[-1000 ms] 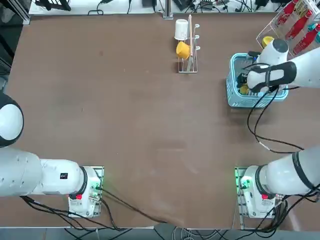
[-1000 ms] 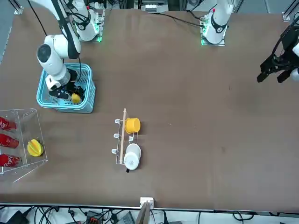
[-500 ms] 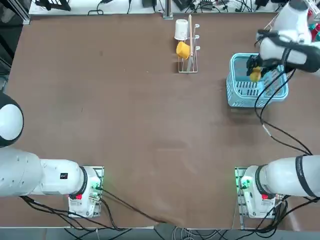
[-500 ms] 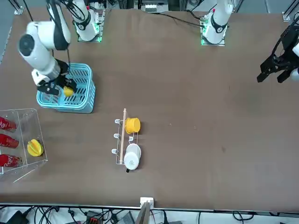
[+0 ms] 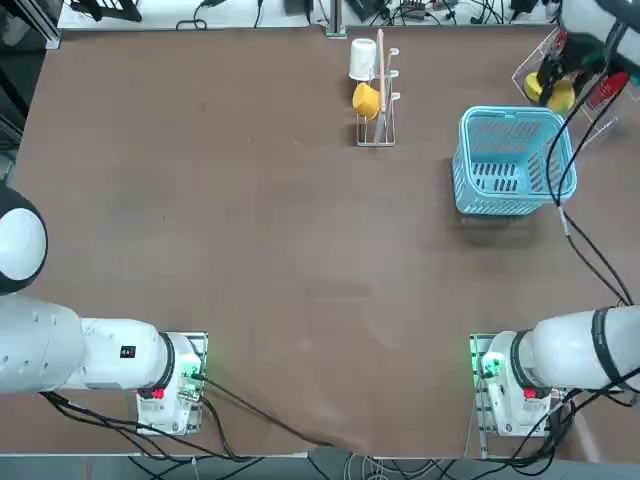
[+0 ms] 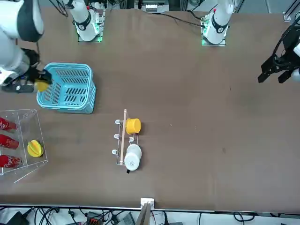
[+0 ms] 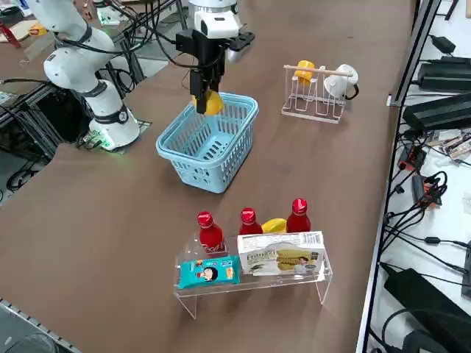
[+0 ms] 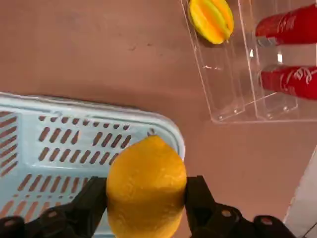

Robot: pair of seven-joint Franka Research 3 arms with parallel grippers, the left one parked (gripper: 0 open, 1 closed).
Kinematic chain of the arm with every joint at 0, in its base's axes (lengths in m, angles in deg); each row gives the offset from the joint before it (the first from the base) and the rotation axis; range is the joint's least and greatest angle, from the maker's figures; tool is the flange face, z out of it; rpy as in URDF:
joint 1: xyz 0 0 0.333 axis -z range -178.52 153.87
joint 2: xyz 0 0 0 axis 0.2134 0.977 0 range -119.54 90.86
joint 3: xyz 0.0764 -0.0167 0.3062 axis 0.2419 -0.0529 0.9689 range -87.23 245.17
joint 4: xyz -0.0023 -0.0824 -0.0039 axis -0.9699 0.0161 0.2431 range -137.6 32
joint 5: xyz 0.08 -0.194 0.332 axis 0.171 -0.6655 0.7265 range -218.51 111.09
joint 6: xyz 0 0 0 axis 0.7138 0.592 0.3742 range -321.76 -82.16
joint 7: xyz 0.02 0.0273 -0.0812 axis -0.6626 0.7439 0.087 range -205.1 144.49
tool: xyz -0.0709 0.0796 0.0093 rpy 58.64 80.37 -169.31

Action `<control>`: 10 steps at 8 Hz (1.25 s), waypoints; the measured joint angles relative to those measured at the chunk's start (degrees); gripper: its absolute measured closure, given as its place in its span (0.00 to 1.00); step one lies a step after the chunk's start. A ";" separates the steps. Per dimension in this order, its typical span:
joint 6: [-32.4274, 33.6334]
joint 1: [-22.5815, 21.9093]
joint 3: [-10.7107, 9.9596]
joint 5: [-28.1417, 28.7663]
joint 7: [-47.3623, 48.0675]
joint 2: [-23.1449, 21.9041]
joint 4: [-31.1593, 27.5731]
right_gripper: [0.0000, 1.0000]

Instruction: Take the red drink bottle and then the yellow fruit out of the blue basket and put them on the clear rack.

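We find the tabletop [image 5: 250, 250] largely bare, with the working items grouped at its far right corner. The clear rack [image 7: 254, 283] is the largest of these; it already carries three red drink bottles [image 7: 248, 220], a flatter yellow fruit with a ringed face [image 6: 34, 148], and two printed packets along its front. We judge free room on it to be limited, so the placement spot will need care, and its transparent walls are hard to read from above. The blue basket [image 5: 512, 160] stands near the rack and appears empty; its thick rim lies just below the carried load in the wrist view and is the nearest thing to clear on the way across. A wire cup stand [image 5: 378, 95] with a yellow-orange cup [image 5: 365, 100] and a white cup [image 5: 362, 58] stands well apart and poses no obstruction. The right gripper [image 8: 146, 198] is raised above the basket's rack-side edge, its jaws closed across the middle of the yellow fruit [image 8: 146, 186], which is held clear of the basket. We judge the fruit light, firm and smooth-skinned, its round form liable to roll once released; the present hold at the widest girth looks sound, and a low release against a bottle or wall would check rolling. The standing bottles look tall and narrow, and we judge them easy to topple if nudged.
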 joint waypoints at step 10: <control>-23.77 12.22 -0.24 -15.10 -26.86 28.11 10.99 0.14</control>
